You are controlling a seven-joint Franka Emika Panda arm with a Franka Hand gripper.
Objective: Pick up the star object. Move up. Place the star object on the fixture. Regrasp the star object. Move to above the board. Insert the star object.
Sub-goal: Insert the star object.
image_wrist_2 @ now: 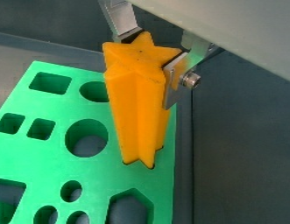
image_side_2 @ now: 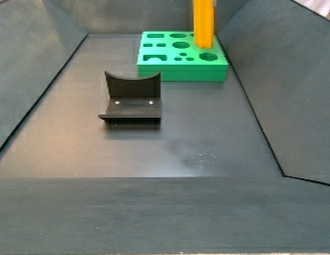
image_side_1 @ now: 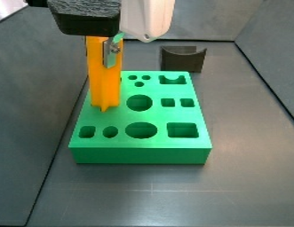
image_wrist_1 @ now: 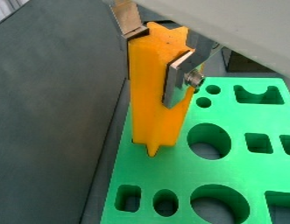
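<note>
The star object [image_side_1: 103, 75] stands upright, its upper end clamped between the fingers [image_wrist_1: 180, 77] and its lower end down at the top face of the board [image_side_1: 196, 133], near one edge of the slab. In both wrist views the yellow-orange prism [image_wrist_2: 140, 105] shows its ridged sides running straight down, with the bottom tip [image_wrist_1: 154, 149] meeting the green surface close to the rim; whether it already sits inside a cut-out cannot be told, since the prism hides the spot beneath it. The gripper [image_side_1: 104, 43] hangs directly over that edge of the board, its flat silver plates pressed against opposite sides of the star object (one plate, with a bolt head, is clear in a wrist view [image_wrist_2: 179, 77]).

Around the prism the board's open holes are plain: circles, squares, and a notched shape [image_wrist_1: 255, 92] farther along. The board [image_side_2: 174, 55] lies flat on the dark floor [image_side_2: 180, 139] of the walled workspace.

The fixture [image_side_2: 130, 100], a dark bracket with a curved notch on top, stands well apart from the board in a side view, bare on top. In a side view it appears just behind the board's far edge [image_side_1: 184, 58].
</note>
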